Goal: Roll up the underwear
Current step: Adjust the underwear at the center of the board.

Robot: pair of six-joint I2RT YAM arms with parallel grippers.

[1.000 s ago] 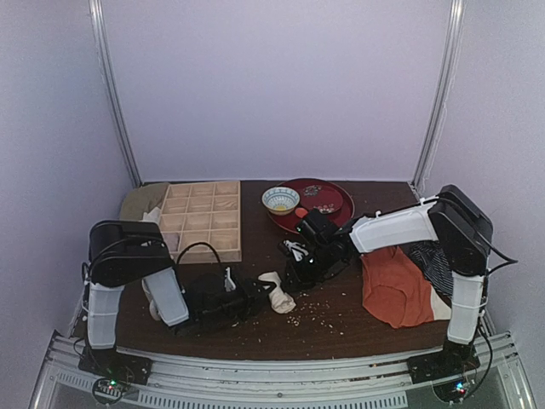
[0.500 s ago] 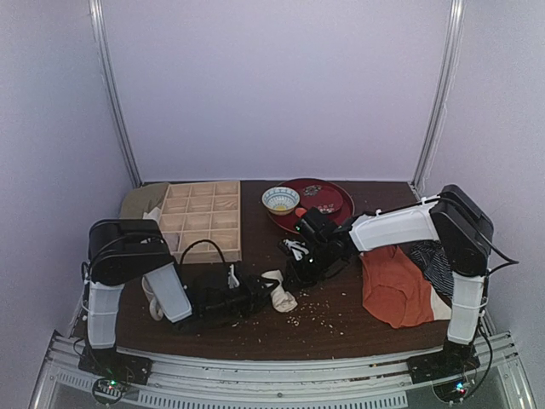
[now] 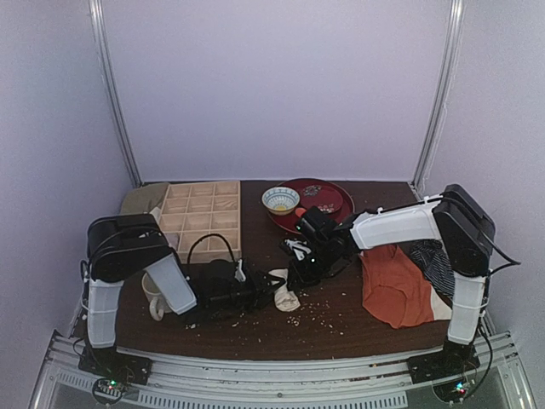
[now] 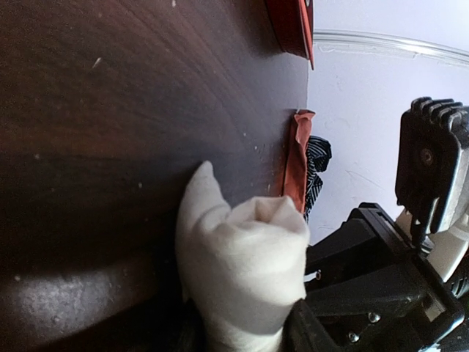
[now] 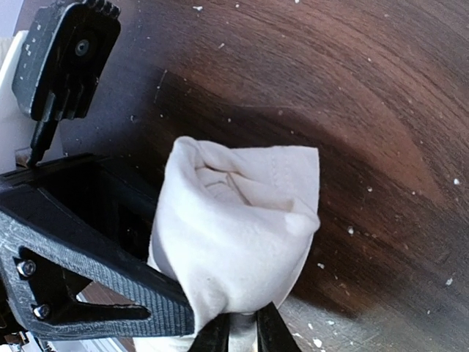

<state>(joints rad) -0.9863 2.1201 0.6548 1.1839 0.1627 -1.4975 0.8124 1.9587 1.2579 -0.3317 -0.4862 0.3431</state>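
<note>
Both arms stretch low over the table [image 3: 358, 325], meeting at the one rolled underwear [image 3: 284, 291]. The right gripper [image 5: 240, 331] pinches its fabric — the left gripper [image 3: 265, 290] flanks it with its jaws; gripping or not, I cannot tell.

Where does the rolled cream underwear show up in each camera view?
Top external: the underwear lies just below picture centre.
Left wrist: the underwear sits at bottom centre.
Right wrist: the underwear runs from centre to bottom edge.
Shared landmark: the dark wooden table under it.
</note>
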